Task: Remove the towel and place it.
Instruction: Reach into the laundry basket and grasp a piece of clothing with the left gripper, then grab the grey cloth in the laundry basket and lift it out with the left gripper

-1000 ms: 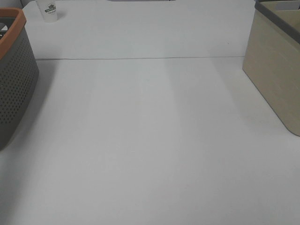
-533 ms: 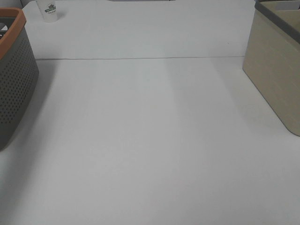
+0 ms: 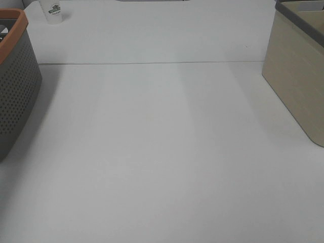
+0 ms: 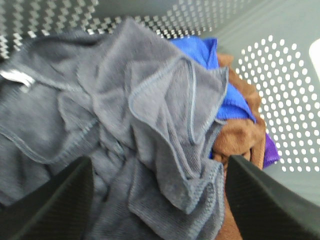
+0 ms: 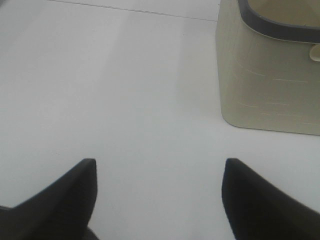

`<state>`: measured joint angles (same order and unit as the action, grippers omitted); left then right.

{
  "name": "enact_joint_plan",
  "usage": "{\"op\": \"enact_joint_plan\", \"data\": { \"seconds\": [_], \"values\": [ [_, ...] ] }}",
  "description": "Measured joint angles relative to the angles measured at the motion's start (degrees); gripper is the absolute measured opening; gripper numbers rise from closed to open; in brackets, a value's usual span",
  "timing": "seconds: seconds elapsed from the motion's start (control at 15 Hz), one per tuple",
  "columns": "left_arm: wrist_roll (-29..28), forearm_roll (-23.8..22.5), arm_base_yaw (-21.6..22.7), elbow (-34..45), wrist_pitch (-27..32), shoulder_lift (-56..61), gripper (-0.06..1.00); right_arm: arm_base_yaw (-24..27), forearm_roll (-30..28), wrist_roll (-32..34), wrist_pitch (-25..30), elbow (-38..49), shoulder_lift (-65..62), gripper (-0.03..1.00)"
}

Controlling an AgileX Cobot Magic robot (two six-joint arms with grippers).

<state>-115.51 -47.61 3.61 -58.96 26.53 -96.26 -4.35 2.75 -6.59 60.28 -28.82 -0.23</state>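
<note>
The towel (image 4: 125, 130) is a crumpled charcoal-grey cloth with a white tag (image 4: 16, 76), lying on top of other cloths inside the perforated grey basket (image 4: 280, 90). My left gripper (image 4: 157, 200) is open just above the towel, one finger on each side of it; I cannot tell whether it touches. My right gripper (image 5: 159, 195) is open and empty over the bare white table (image 5: 125, 100), near the beige basket (image 5: 270, 85). Neither gripper shows in the exterior high view.
Blue (image 4: 200, 55), brown (image 4: 240, 140) and purple (image 4: 270, 152) cloths lie under the towel. In the exterior high view the grey basket with an orange rim (image 3: 15, 86) stands at the left edge, the beige basket (image 3: 298, 86) at the right, and a white cup (image 3: 53, 11) at the back left.
</note>
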Motion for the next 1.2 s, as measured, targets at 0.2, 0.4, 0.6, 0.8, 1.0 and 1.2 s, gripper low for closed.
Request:
{"op": "enact_joint_plan", "data": {
  "seconds": [0.2, 0.4, 0.6, 0.8, 1.0, 1.2],
  "values": [
    [-0.34, 1.78, 0.0, -2.01, -1.26, -3.44, 0.69, 0.0, 0.0, 0.17, 0.0, 0.0, 0.0, 0.7],
    [-0.4, 1.72, 0.0, -3.61, -1.09, -3.61, 0.64, 0.0, -0.97, 1.72, 0.0, 0.0, 0.0, 0.7],
    [-0.46, 1.72, 0.0, -3.72, -0.92, -3.61, 0.45, 0.0, -1.49, 2.12, 0.0, 0.0, 0.0, 0.7],
    [-0.46, 1.72, 0.0, -3.72, -0.92, -3.61, 0.28, 0.0, -1.49, 2.12, 0.0, 0.0, 0.0, 0.7],
    [-0.46, 1.78, 0.0, -3.72, -1.09, -3.61, 0.01, 0.0, -1.49, 2.12, 0.0, 0.0, 0.0, 0.7],
    [-0.46, 1.78, 0.0, -3.72, -3.95, -3.61, 0.0, 0.0, -1.49, 2.12, 0.0, 0.0, 0.0, 0.7]
  ]
}}
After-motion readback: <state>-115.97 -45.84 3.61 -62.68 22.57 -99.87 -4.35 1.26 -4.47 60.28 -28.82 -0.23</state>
